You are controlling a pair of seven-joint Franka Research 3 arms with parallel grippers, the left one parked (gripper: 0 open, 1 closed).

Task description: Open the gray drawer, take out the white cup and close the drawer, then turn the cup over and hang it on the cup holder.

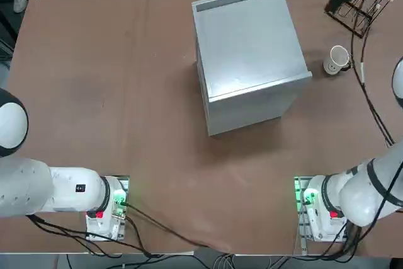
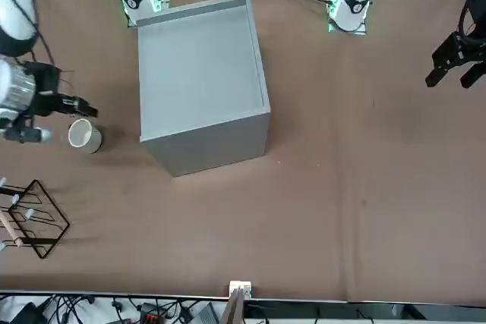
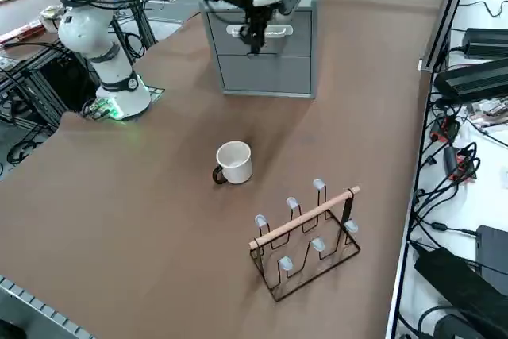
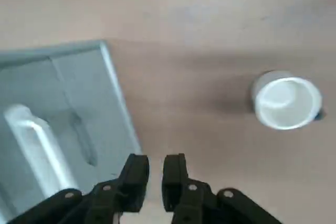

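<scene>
The white cup (image 3: 234, 162) stands on the table with its mouth up, between the cabinet and the cup holder (image 3: 308, 237); it also shows as the cup (image 4: 286, 102) in the wrist view. The gray drawer (image 3: 266, 33) sits flush in the cabinet front, with its handle (image 4: 34, 140) showing. My right gripper (image 3: 254, 40) hangs in the air just in front of that handle, above the table beside the cabinet. Its fingers (image 4: 135, 176) stand a narrow gap apart with nothing between them, and the gripper (image 4: 156, 174) is well clear of the cup.
The large gray cabinet (image 1: 249, 55) fills the middle back of the table. The dark wire holder with pale pegs (image 2: 29, 221) stands near the table's far right corner. Cables and equipment lie beyond the table's edge (image 3: 413, 156).
</scene>
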